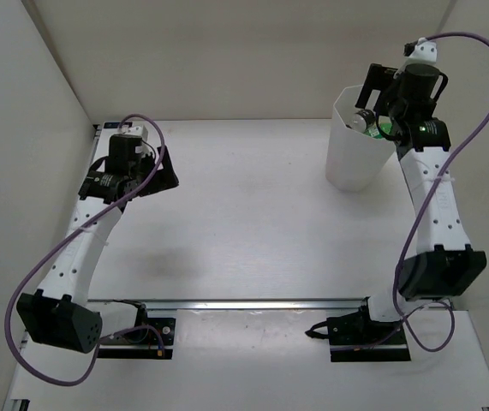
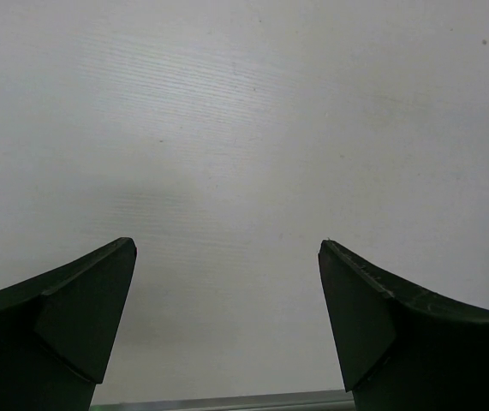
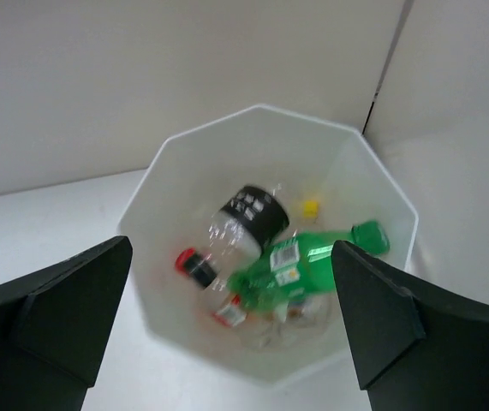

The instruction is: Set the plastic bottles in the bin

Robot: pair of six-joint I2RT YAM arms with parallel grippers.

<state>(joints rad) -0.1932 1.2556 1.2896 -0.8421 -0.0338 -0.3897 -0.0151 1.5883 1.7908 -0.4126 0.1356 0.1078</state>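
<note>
Right wrist view: the bin is seen from above, stood at the far right of the table, near the back wall. The bottles are found lying inside it in a heap. A green bottle is laid on its side, a clear bottle with a black label is leaned beside it, a small red-capped bottle is next to that, and a yellow cap shows deeper down. The rest is too blurred to tell. No bottle is seen on the table from the top view, so the task is judged done or nearly so.

The right gripper is hung above the bin mouth, jaws spread wide, nothing held. The left gripper is likewise spread and empty over bare table at the far left, well apart from the bin.

The bottles are judged light, thin-walled, smooth, and prone to rolling and denting. A hold across the middle of the body, at the label, is advised, with a mild squeeze. The bin is judged light too, and easily tipped if its rim is bumped. A purple cable is looped over the right arm, and the back wall is close behind the bin, so room on that side is judged tight
</note>
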